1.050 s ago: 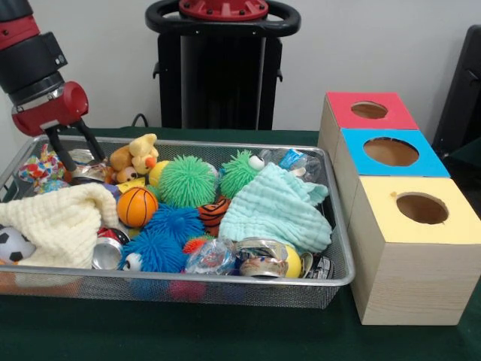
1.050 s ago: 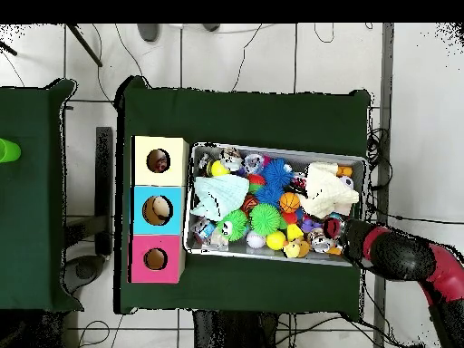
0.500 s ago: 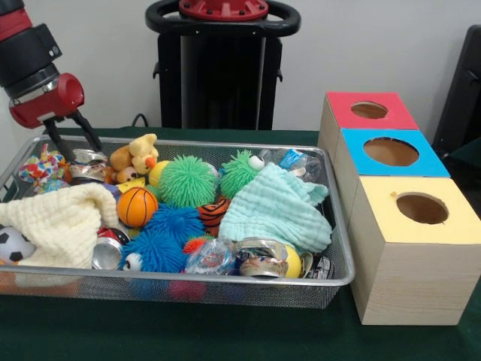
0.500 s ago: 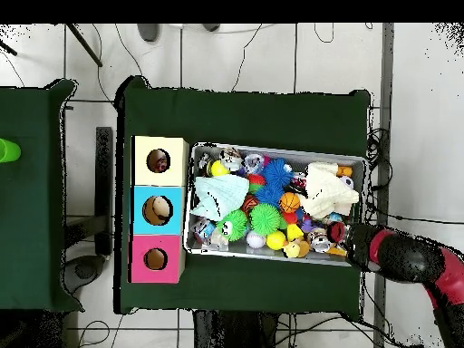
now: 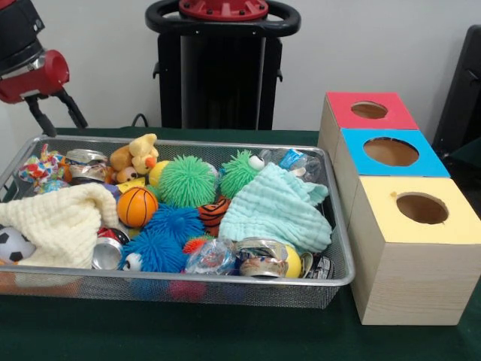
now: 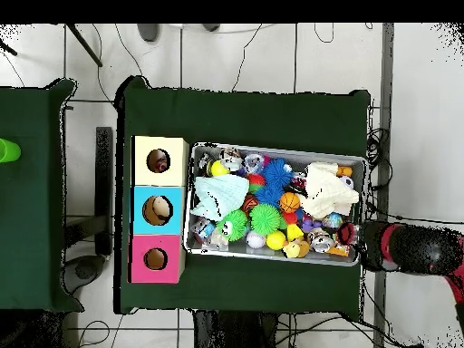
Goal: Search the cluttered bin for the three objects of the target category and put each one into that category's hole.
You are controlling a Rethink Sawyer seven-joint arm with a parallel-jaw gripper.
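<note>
A wire mesh bin is packed with toys: an orange basketball, green and blue spiky balls, a yellow plush, crushed cans and a plastic bottle. A mint cloth and a cream cloth cover part of the pile. My gripper hangs open and empty above the bin's far left corner in the front view. Beside the bin stand the red, blue and yellow boxes, each with a round hole on top.
A black and red stand rises behind the bin. In the overhead view the box row lines the bin's left side, with something showing inside the yellow and blue holes. Green cloth covers the table.
My gripper has lifted up out of the bin's corner, away from the crushed cans, and drawn back towards the edge. It stayed open and carries nothing.
</note>
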